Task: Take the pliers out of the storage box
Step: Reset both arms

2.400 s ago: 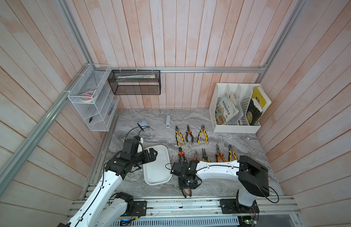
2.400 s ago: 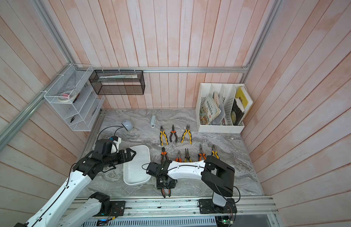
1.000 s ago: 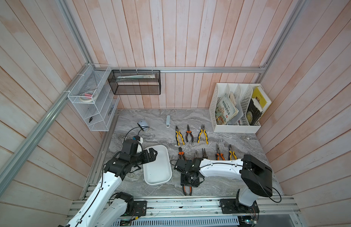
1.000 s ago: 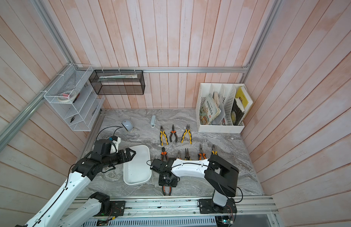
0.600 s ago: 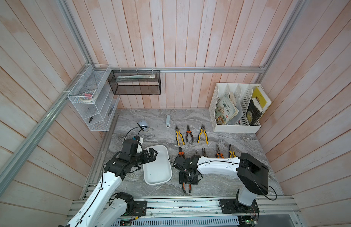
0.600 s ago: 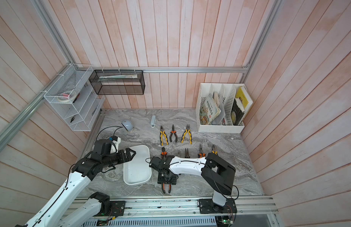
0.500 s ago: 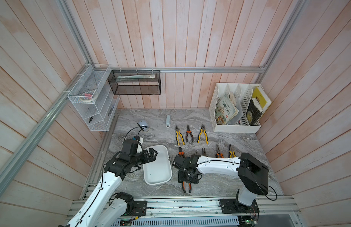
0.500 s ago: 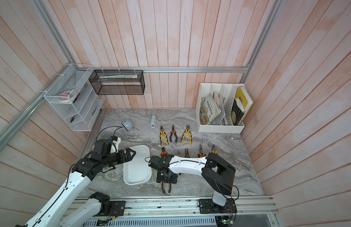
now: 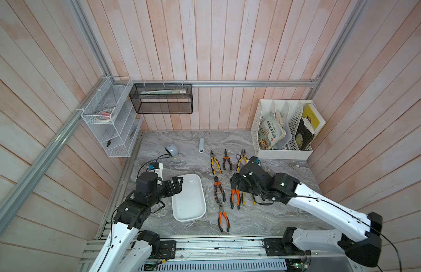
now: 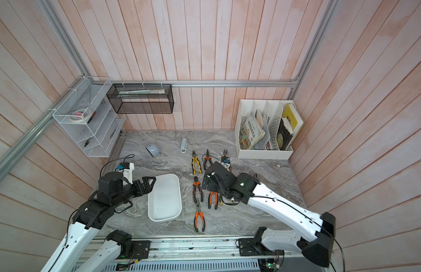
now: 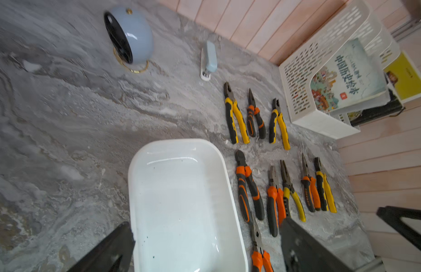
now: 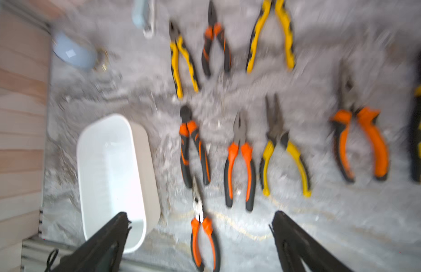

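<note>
The storage box (image 9: 188,200) (image 10: 164,200) is a shallow white tray with nothing in it, at the table's front left. Several pliers lie on the marble to its right: three in a back row (image 9: 224,160), more in a middle row (image 11: 273,200), and an orange long-nosed pair (image 9: 222,217) (image 12: 202,235) nearest the front. My left gripper (image 9: 179,186) (image 11: 204,254) hangs open over the box's left rim. My right gripper (image 9: 236,186) (image 12: 200,249) is open and holds nothing, raised above the middle row.
A small stapler (image 9: 201,145) and a round blue-grey gadget (image 9: 170,150) sit toward the back. A white file rack (image 9: 281,150) with books stands at the back right. A wire-mesh shelf (image 9: 110,122) and a black mesh basket (image 9: 162,101) hang on the walls.
My right gripper opened, left the orange long-nosed pliers on the table near the front, and rose back over the middle row. The left arm rose slightly.
</note>
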